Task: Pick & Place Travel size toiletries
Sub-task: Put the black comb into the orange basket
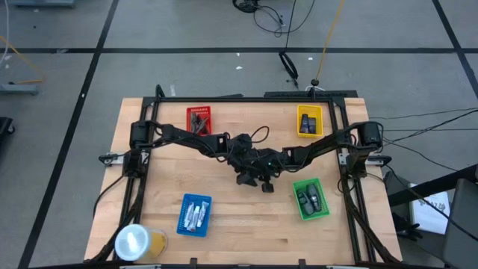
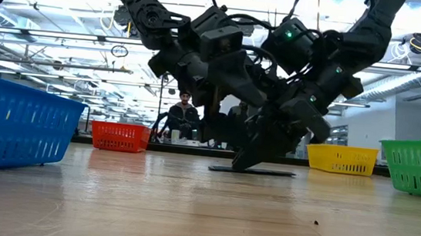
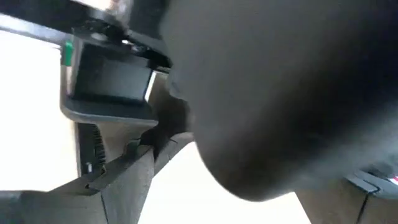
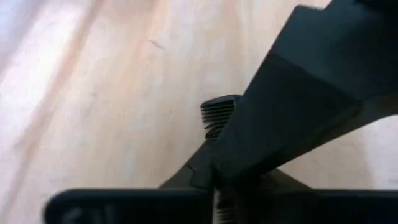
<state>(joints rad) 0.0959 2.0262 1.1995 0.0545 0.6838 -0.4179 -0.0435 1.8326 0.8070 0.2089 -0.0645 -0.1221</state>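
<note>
Both arms meet over the middle of the desk point(image 1: 246, 224), where the right pincer point(image 2: 249, 162) is down at the wood with its fingers pressed together, apparently on a slim dark comb point(image 2: 252, 170) lying flat there; whether it truly holds it I cannot tell. The left pincer point(image 1: 240, 178) hovers close beside, spread wide. This looks like the pick step; next the right pincer opens again

Both arms together mid-table, low.
</note>
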